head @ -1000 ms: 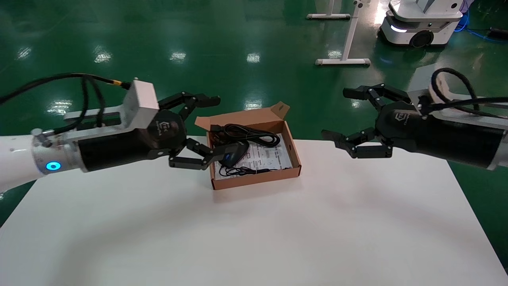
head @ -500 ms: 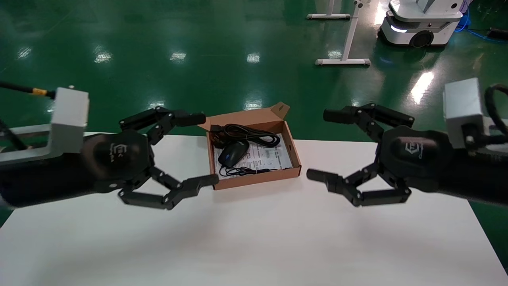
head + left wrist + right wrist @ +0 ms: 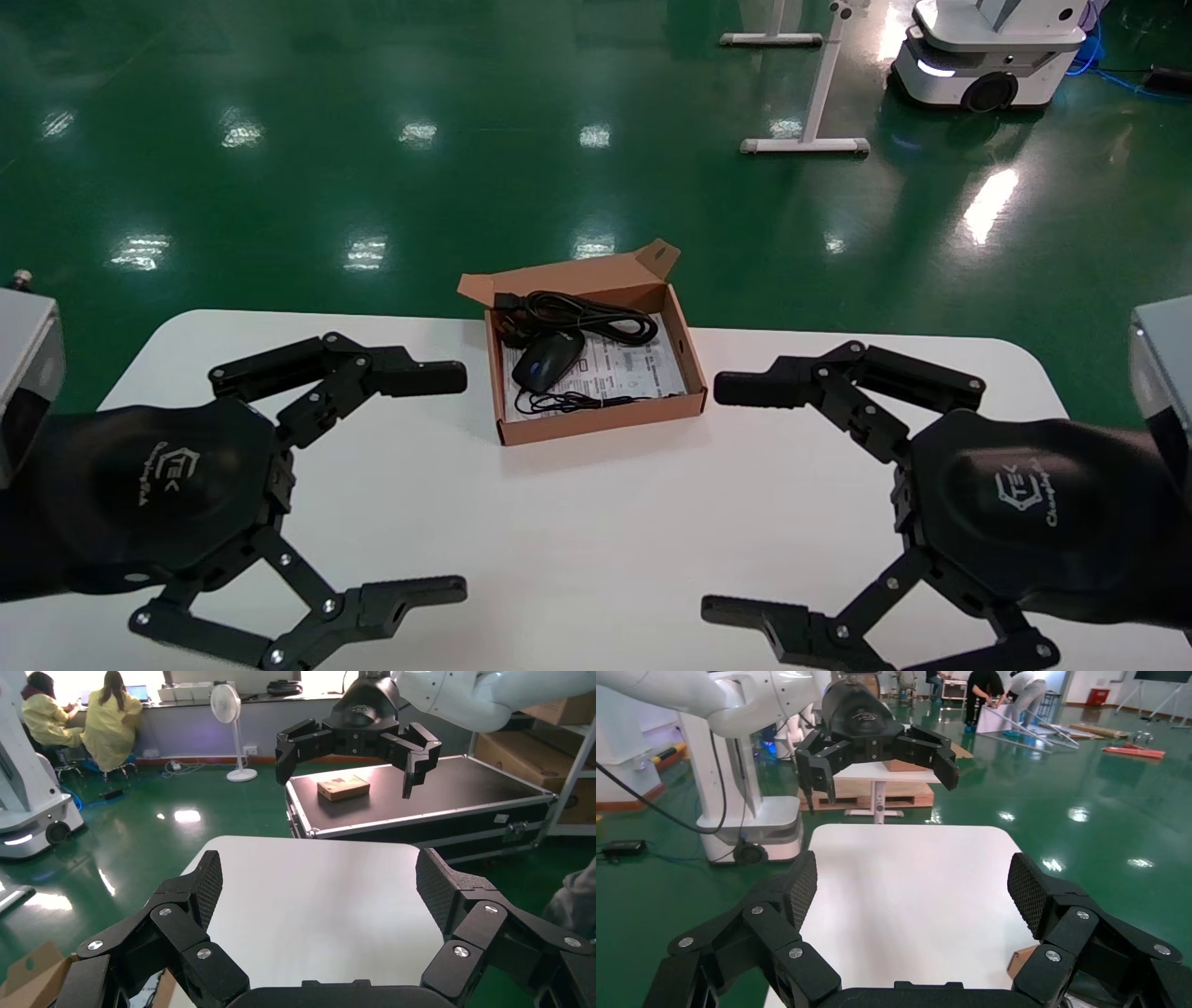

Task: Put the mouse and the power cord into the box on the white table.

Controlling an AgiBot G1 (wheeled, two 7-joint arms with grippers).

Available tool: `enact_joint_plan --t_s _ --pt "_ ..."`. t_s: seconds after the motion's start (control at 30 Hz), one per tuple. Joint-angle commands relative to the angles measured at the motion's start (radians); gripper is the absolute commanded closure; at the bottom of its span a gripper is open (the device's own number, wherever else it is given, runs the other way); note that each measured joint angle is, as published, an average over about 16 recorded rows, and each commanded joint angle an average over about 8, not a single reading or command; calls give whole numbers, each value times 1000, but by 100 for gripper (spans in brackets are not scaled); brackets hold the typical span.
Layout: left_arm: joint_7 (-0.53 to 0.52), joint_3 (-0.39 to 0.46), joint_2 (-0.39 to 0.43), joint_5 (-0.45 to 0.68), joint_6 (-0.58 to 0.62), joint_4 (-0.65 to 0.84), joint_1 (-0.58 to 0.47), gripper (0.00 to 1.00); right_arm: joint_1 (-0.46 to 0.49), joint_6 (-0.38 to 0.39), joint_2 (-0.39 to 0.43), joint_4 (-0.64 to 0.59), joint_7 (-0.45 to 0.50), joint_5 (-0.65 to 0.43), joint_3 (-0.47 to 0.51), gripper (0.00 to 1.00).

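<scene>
Mouse [image 3: 548, 360] lies in box [image 3: 694, 399], between wide-open, empty left end effector [image 3: 438, 483] and right end effector [image 3: 736, 499].

You see the left pincer [image 3: 456, 480] and right pincer [image 3: 722, 499] held high, facing each other, both spread wide

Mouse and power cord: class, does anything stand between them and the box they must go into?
Nothing does: the mouse and power cord already lie inside the box. The left hand and right hand hover open, apart from it.
</scene>
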Motion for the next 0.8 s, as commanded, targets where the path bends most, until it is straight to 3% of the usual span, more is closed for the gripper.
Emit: enact_joint_plan --t_s 0.03,0.8 --pt "-6 -5 -8 -8 5 -13 8 0 -8 -5 5 14 5 9 4 0" --pt "7 7 10 10 -7 18 -9 0 11 7 -6 -19 -6 -12 -6 0"
